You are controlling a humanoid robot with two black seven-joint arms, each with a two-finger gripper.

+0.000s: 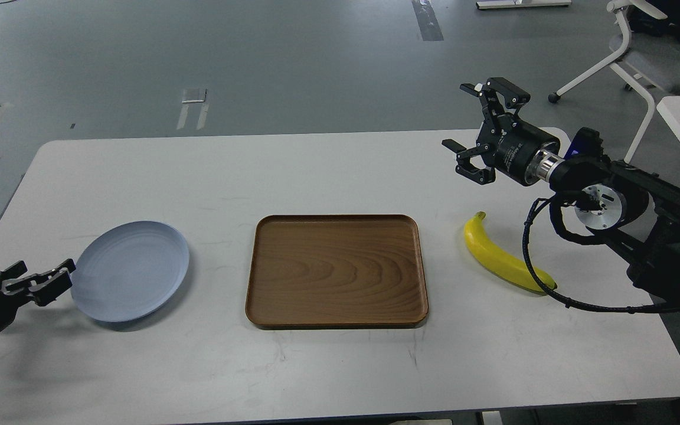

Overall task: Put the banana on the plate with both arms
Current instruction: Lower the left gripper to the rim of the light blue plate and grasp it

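Note:
The yellow banana lies on the white table at the right, stem end pointing away from me. The pale blue-grey plate sits at the left, empty. My right gripper is open and empty, held above the table behind the banana and apart from it. A black cable of the right arm crosses the banana's near tip. My left gripper is low at the left edge, just left of the plate's rim. It looks dark and side-on, with its fingers spread open.
A rectangular brown wooden tray lies in the middle of the table, between plate and banana, with nothing on it. A white office chair stands on the floor behind the right arm.

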